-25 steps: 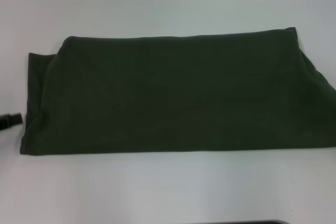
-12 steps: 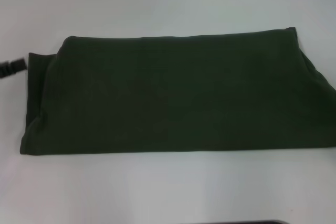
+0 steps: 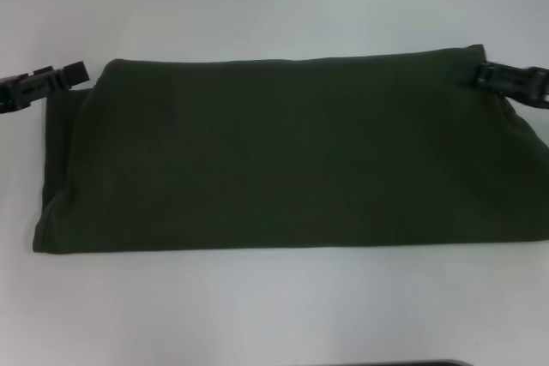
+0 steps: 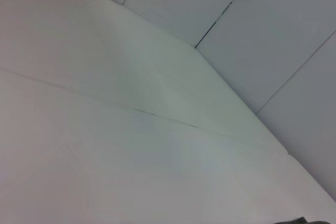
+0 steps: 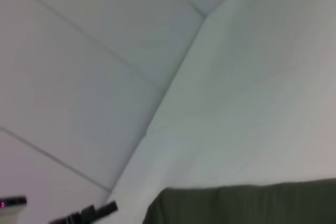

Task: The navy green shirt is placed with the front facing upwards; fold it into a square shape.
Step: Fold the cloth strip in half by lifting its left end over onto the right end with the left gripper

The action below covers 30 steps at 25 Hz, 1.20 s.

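The navy green shirt [image 3: 283, 156] lies on the white table [image 3: 274, 306] as a long flat band running left to right, showing only plain green cloth. A narrower under-layer sticks out at its left end. My left gripper [image 3: 77, 75] is at the band's far left corner, just touching or beside the edge. My right gripper [image 3: 483, 75] is over the far right corner. The right wrist view shows the shirt's far edge [image 5: 247, 203] and the left gripper [image 5: 86, 214] beyond it. A sliver of a black gripper shows in the left wrist view.
White wall panels [image 5: 79, 77] rise behind the table's far edge. A dark object's edge [image 3: 395, 363] peeks in at the near side of the table. Bare table surface lies in front of and behind the shirt.
The left gripper has moved away from me along the shirt's left end to the far left corner. The right gripper has come into view at the far right corner. The shirt has not shifted.
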Available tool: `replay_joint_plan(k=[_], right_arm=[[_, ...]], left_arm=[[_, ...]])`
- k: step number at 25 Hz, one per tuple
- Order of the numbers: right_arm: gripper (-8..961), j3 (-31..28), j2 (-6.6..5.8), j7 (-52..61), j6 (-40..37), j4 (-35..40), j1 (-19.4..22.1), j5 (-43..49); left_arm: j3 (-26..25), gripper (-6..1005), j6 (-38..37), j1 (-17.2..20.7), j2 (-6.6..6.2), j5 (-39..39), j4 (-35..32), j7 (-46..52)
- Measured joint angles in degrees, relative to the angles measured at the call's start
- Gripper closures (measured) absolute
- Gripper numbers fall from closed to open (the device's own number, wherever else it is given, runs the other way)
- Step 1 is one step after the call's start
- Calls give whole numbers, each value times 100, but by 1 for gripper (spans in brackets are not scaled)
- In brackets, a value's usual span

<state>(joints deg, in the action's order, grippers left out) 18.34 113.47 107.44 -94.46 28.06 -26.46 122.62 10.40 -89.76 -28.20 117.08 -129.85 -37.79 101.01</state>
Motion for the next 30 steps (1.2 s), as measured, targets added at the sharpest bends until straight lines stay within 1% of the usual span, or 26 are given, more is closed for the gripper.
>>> replay_joint_plan(k=[3,6,10,13,16,19,22,25,27,30], right_arm=[[154,406,31,117,185,-3,-216,0],[217,734,90,131,372,5,-366,0],[302,777,133,109,508,7,-401,-33],[365,751,135,119,517,11,-375,-87],[487,723,117,133,506,13,-305,-217],[609,684,108,132,484,2,-253,-276],[837,679,107,136,482,-1,-231,-320],[896,679,105,136,482,-3,-225,-330],[936,679,107,137,482,-2,-225,-332],[935,676,119,137,478,-3,-226,-335]], left_arm=[[0,99,29,-8,44,78,11,-142],[3,101,11,-1,77,143,37,-289],[28,108,0,-50,131,184,190,-658],[40,110,120,-162,206,184,328,-983],[172,111,408,-259,300,196,392,-1210],[380,111,894,-348,418,208,398,-1283],[632,111,1418,-421,529,208,399,-1330],[905,111,1879,-464,587,208,406,-1329],[1051,110,2087,-472,603,208,409,-1309],[1171,110,2233,-477,612,197,411,-1291]])
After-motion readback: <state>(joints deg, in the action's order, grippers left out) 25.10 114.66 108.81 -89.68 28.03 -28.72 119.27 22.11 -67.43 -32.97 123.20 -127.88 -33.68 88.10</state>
